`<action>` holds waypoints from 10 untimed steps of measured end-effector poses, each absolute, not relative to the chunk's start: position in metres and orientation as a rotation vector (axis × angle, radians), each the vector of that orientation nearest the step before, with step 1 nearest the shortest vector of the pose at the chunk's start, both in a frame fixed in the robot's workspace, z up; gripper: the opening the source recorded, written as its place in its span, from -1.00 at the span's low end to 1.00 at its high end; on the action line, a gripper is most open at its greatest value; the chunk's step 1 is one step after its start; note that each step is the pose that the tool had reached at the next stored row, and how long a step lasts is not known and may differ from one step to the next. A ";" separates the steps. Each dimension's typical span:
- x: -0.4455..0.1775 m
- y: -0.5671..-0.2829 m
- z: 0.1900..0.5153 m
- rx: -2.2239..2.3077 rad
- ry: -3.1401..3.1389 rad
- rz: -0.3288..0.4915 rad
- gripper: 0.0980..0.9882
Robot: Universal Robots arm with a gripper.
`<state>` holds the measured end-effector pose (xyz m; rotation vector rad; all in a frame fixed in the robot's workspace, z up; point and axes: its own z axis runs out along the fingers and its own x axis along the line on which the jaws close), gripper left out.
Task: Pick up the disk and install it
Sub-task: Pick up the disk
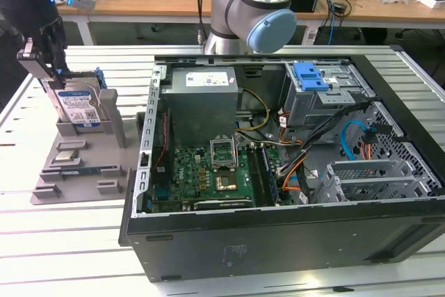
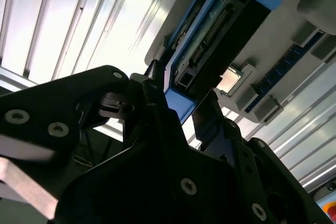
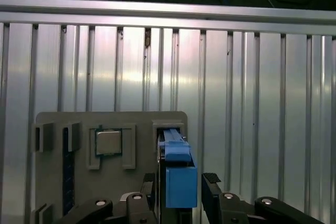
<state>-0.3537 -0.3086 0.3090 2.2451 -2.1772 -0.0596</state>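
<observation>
Disk [image 1: 78,106] upright in slot at far edge of grey tray [image 1: 76,168], long axis vertical. Gripper [image 1: 47,67] directly above, fingers [image 3: 211,182] spread astride top end, not yet pinching.

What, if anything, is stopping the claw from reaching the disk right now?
Probably nothing, so yes, it looks reachable. The disk stands upright in the grey holder with its top edge bare. The claw sits right at that edge, and nothing lies between them.
</observation>
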 end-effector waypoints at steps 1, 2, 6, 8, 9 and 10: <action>-0.354 -0.309 0.307 2.247 -2.175 -0.059 -0.14; -0.354 -0.308 0.304 2.248 -2.174 -0.059 -0.14; -0.353 -0.308 0.296 2.256 -2.165 -0.059 -0.14; -0.352 -0.307 0.294 2.260 -2.160 -0.059 -0.14; -0.351 -0.307 0.293 2.261 -2.159 -0.059 -0.14; -0.351 -0.307 0.293 2.263 -2.158 -0.058 -0.14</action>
